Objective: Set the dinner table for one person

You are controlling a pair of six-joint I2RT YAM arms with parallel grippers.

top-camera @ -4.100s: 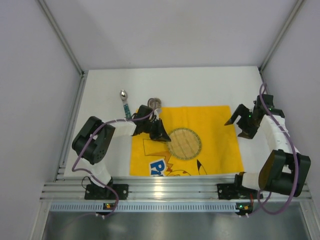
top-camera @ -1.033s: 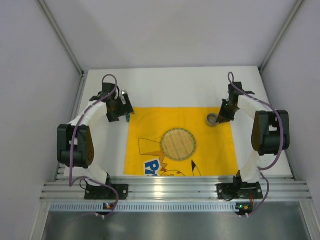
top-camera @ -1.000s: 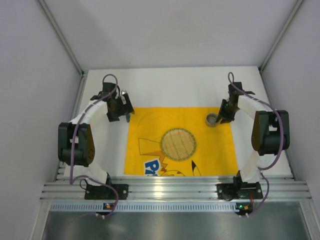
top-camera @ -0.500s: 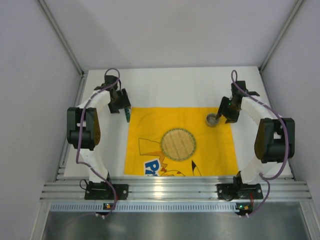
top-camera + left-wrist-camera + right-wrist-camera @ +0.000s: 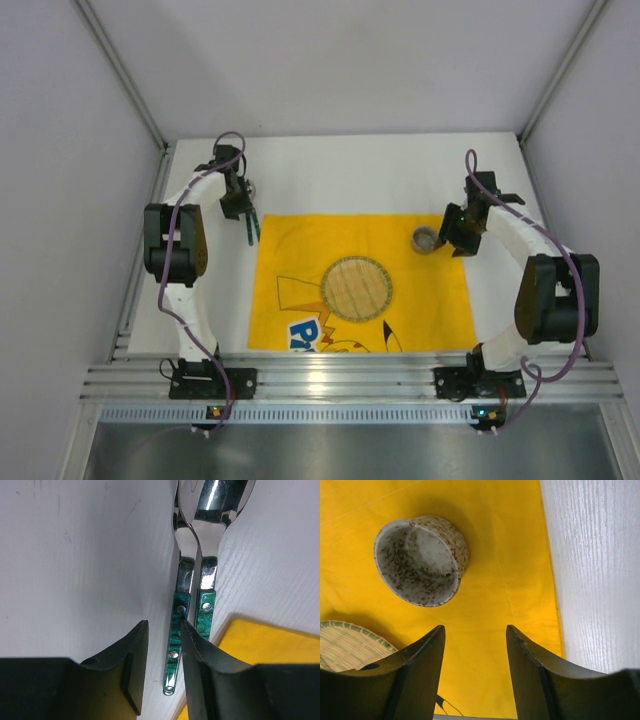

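Two steel utensils with green handles point(image 5: 176, 630) lie side by side on the white dinner table point(image 5: 350, 170), by the far left corner of the yellow cloth point(image 5: 300, 250). My left gripper point(image 5: 163, 626) is open, its fingers astride the left handle's end; it shows in the top view point(image 5: 250, 222). A speckled cup point(image 5: 420, 560) stands upright on the cloth's far right part, also in the top view point(image 5: 425, 240). My right gripper point(image 5: 476, 628) is open and empty over the cloth just beside the cup, seen from above point(image 5: 455, 240).
A round woven plate point(image 5: 358, 288) lies on the middle of the cloth; its edge shows in the right wrist view point(image 5: 345, 645). White walls with aluminium posts close in the table on three sides. A ribbed rail point(image 5: 350, 385) runs along the near edge.
Since the earliest frame the cup went from the cloth's far left to its far right. In the last second my left gripper settled over the utensil handles; my right gripper drew back from the cup.
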